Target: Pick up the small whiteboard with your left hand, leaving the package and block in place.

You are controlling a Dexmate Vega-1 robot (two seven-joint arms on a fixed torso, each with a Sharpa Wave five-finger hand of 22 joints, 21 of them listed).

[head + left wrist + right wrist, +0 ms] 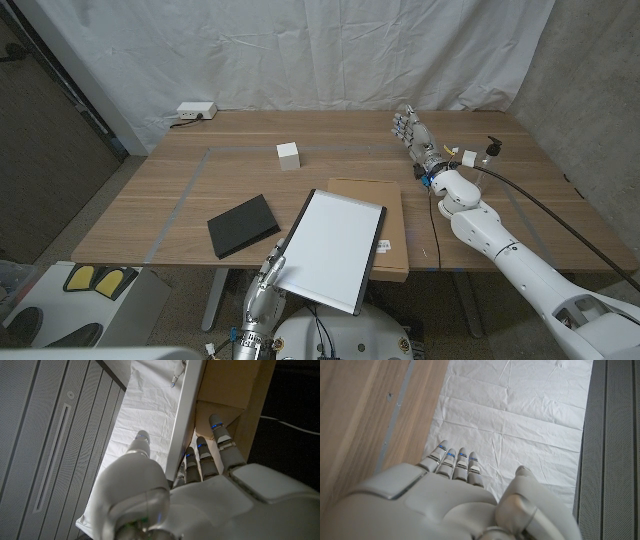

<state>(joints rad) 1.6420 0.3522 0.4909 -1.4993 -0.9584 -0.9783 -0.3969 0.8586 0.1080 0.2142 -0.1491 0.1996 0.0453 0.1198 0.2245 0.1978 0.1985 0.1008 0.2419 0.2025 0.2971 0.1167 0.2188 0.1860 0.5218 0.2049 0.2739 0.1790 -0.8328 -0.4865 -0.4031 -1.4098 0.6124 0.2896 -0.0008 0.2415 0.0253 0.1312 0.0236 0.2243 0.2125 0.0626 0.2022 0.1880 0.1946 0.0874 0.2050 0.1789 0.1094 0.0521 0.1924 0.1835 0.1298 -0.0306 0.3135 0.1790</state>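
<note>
The small whiteboard (331, 250) is gripped at its near corner by the left hand (268, 277) and seems tilted up off the bench (150, 205), overlapping the cardboard package (385, 215) beside it, so the pick looks nearly done. In the left wrist view, fingers (220, 442) lie under the board's edge, thumb on top. Beyond the package, the white block (288, 155) stands untouched, and the right hand (408, 128) holds nothing, fingers straight.
</note>
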